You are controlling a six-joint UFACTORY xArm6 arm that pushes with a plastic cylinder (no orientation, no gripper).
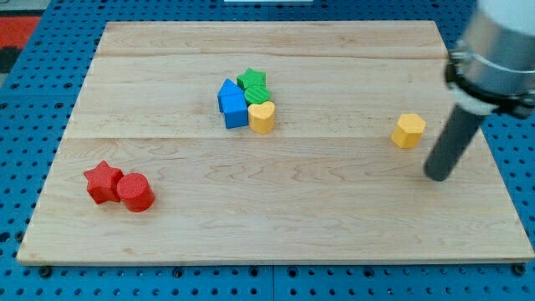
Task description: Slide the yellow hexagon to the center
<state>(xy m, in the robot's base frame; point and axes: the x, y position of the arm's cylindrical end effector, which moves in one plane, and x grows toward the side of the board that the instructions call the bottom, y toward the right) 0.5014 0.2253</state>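
Note:
The yellow hexagon (409, 131) lies alone on the wooden board (276, 209), toward the view's right. My tip (437, 177) rests on the board just right of and below the hexagon, a short gap apart from it. The dark rod rises from the tip up to the arm at the view's top right.
A cluster sits left of the board's middle: a blue triangle, a blue cube, a green star (252, 80) behind a round green block (258, 94), and a yellow heart (262, 118). A red star (103, 181) and a red cylinder (135, 191) touch at the lower left.

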